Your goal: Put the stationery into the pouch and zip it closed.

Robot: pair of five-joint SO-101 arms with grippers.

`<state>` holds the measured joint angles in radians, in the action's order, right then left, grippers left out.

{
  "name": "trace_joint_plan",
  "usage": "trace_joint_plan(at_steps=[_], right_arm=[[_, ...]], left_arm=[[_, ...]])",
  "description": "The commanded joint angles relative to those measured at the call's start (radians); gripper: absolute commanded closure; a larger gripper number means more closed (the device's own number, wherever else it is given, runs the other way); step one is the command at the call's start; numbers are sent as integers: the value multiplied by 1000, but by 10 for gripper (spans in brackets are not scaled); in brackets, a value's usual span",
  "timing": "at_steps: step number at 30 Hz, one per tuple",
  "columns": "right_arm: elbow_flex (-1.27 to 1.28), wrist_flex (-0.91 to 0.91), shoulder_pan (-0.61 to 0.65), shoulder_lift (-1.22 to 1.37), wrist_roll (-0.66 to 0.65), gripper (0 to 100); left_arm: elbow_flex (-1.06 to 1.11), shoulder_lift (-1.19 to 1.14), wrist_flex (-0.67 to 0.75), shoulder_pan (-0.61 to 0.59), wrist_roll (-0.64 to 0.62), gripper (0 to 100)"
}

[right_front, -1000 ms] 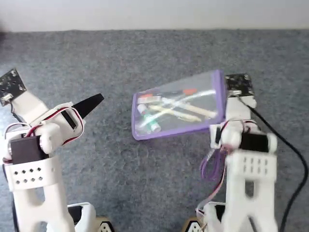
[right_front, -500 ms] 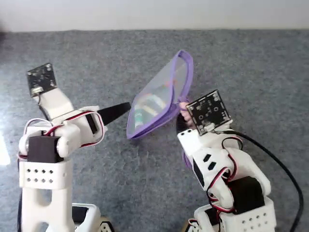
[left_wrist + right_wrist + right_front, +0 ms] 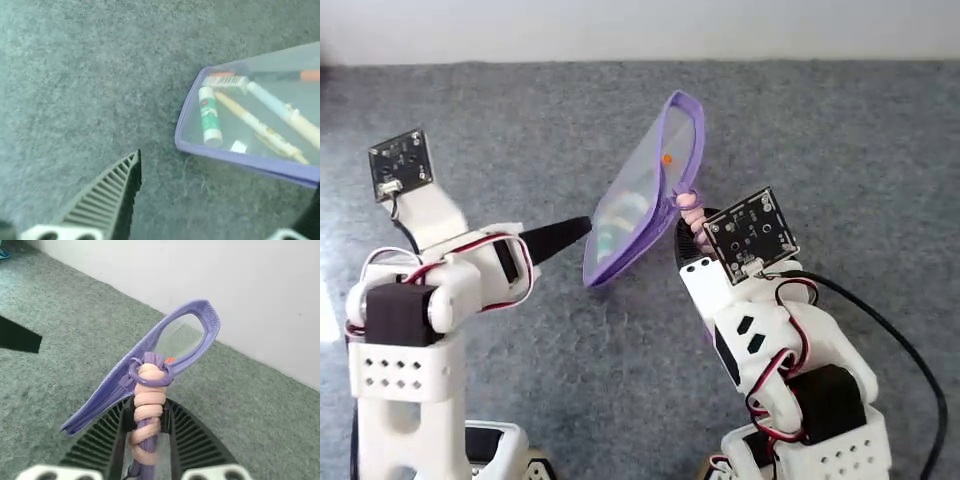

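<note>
Pouch (image 3: 642,195) — now on edge, strap (image 3: 148,385) in right end effector (image 3: 149,407)

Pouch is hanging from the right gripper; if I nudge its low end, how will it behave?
Probably floppy: the pouch is thin clear film hung by its zipper strap in the right gripper, so it would likely swing or fold rather than resist. The glue stick and pens lie loose near the low end, so they may slide.
</note>
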<state>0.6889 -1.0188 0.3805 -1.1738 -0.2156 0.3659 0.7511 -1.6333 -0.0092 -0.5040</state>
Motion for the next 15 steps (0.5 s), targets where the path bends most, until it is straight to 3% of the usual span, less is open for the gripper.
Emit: trace_joint_plan(at_steps=[1, 3, 10, 15], right_arm=[[-9, 30, 4, -22, -3, 991], [-9, 30, 5, -22, -3, 991], [-14, 31, 4, -24, -3, 991], [-15, 64, 8, -24, -9, 991]], left_arm=[[-64, 25, -64, 8, -12, 511], [-62, 25, -68, 20, -12, 511], [-58, 25, -60, 233, -66, 509], [-51, 15, 8, 295, -71, 509]])
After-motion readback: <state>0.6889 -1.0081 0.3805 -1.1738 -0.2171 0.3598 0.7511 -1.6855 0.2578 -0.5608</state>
